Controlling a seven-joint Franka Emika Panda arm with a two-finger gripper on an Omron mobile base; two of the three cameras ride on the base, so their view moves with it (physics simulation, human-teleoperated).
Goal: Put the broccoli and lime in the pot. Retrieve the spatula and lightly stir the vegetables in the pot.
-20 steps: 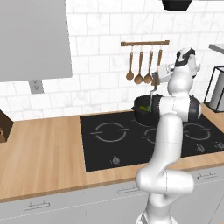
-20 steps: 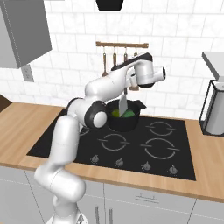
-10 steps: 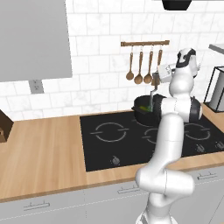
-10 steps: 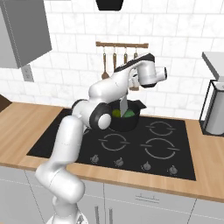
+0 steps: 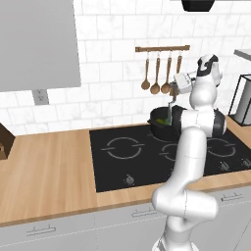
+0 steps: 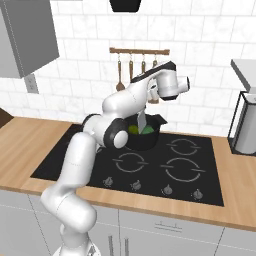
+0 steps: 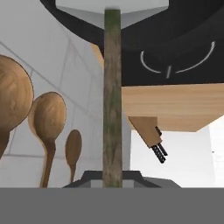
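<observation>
The black pot (image 5: 160,127) (image 6: 145,141) stands on the hob's back burner. In it lie the yellow-green lime (image 6: 133,129) and the dark-green broccoli (image 6: 149,130). My gripper (image 5: 174,89) (image 6: 148,95) hangs above the pot, shut on the spatula's thin handle (image 7: 112,100). The spatula (image 5: 169,109) (image 6: 141,119) points straight down, its light-grey blade (image 7: 112,8) inside the pot (image 7: 183,30) between the two vegetables. From the left base view only a patch of green shows in the pot.
Brown wooden spoons (image 5: 156,78) (image 6: 120,75) (image 7: 48,118) hang from a wall rail just behind the pot, close to my hand. The black hob (image 5: 127,162) (image 6: 165,175) sits in a wooden counter (image 5: 44,171). A metal appliance (image 6: 245,125) stands at the right.
My hand has dipped slightly and the spatula blade has shifted a little inside the pot. The pot and vegetables stay in place.
</observation>
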